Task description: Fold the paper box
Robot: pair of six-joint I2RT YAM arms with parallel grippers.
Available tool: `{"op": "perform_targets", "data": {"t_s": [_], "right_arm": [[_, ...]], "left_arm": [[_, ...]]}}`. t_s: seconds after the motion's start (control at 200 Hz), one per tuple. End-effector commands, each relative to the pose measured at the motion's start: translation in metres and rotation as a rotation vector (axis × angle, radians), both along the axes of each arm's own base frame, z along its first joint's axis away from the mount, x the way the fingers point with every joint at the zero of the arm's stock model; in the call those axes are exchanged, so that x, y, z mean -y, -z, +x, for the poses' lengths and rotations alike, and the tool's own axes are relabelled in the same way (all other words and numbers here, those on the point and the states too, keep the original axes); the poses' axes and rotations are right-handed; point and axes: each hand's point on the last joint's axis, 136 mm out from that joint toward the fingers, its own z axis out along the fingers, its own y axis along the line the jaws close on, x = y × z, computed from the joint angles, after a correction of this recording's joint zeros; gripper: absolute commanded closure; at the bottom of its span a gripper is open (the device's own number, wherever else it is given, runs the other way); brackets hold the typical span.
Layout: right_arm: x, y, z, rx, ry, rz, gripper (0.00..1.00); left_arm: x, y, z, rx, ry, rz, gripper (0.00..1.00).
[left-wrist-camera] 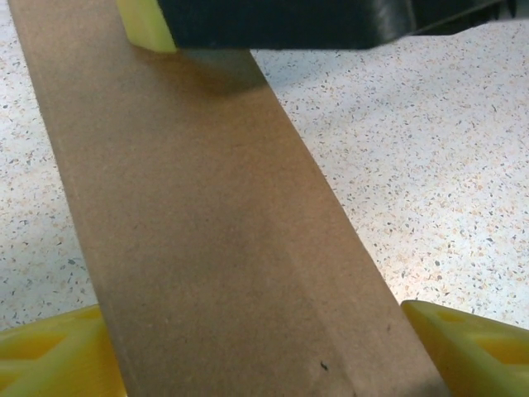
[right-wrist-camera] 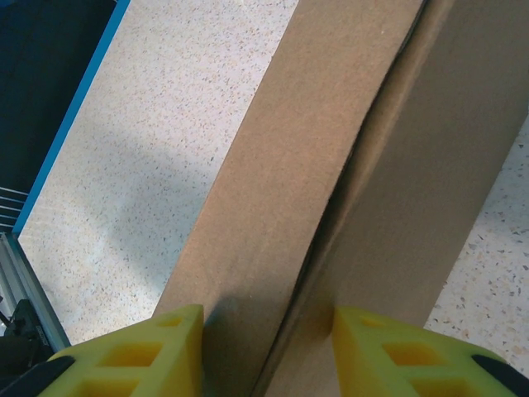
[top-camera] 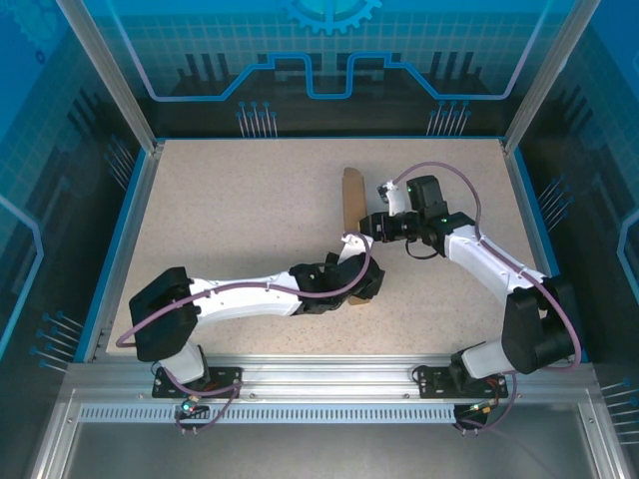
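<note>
Clearly, the paper box (left-wrist-camera: 207, 207) stood on edge between the jaws of the left gripper (left-wrist-camera: 264, 356), which was still open around its narrow wall. The right gripper (right-wrist-camera: 269, 351) straddled two unclosed panels; whether it pinched them we could not tell. We judged it should squeeze that seam shut while the left braced the box. Nothing showed inside the gap.

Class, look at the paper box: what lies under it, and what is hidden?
The speckled table lies under the paper box, showing on both sides of it. The patch directly beneath is covered by cardboard, so unseen.
</note>
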Motion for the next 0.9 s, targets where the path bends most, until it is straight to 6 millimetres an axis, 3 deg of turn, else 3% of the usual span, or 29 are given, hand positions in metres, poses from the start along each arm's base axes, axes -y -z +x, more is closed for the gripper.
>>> {"op": "perform_targets", "data": {"t_s": [0.0,0.16,0.35,0.55,0.73,0.89], "right_arm": [[0.025,0.037,-0.013,-0.106,0.057,-0.100,0.57],[0.023,0.028,-0.012,-0.095,0.063,-0.078,0.57],[0.022,-0.002,-0.011,-0.036,0.074,-0.040,0.50],[0.027,-0.040,-0.012,0.059,0.077,-0.029,0.45],[0.044,-0.062,-0.008,0.172,0.069,-0.101,0.41],[0.062,-0.085,0.012,0.365,0.052,-0.183,0.34]], "left_arm": [[-0.009,-0.010,-0.001,0.051,0.006,0.000,0.23],[-0.013,-0.009,-0.008,0.079,0.079,0.020,0.35],[-0.018,-0.013,-0.013,0.119,0.217,0.034,0.48],[-0.028,-0.021,-0.014,0.187,0.378,0.038,0.51],[-0.046,-0.029,-0.002,0.224,0.487,0.077,0.54],[-0.066,-0.043,0.015,0.257,0.597,0.020,0.55]]}}
